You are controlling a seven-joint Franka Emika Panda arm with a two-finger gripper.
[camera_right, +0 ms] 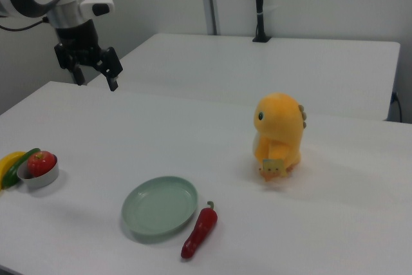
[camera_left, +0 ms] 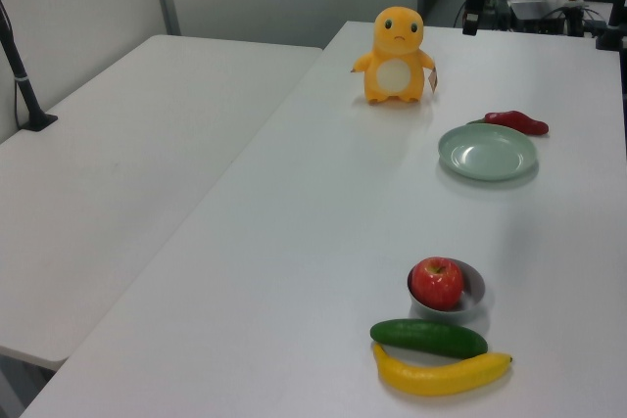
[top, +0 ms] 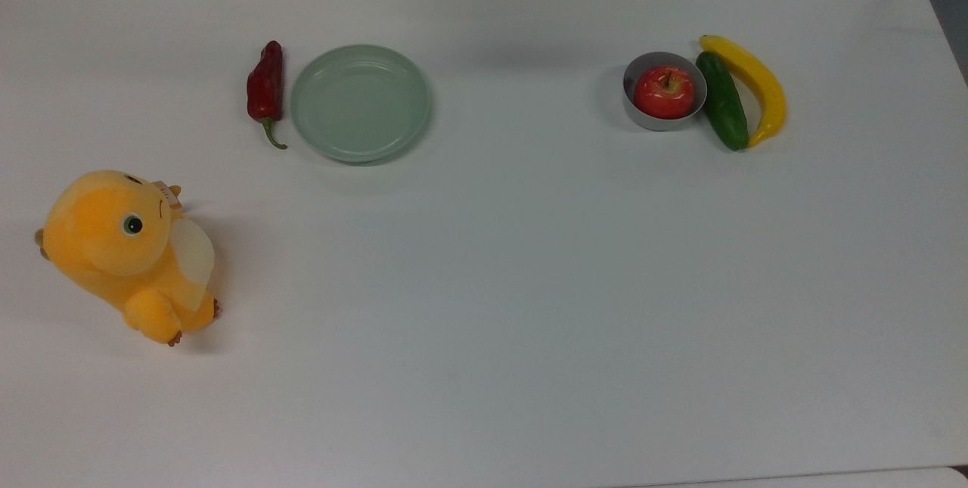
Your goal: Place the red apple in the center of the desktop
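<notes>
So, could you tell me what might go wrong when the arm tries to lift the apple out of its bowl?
The red apple nearly fills the small grey bowl, so the fingers of the open gripper may hit the rim or drag the bowl along.

The green cucumber touches the bowl, with the banana against it; a nudge could roll both.

The apple is round and glossy, so it may slip, or roll once set on the bare desktop.
</notes>
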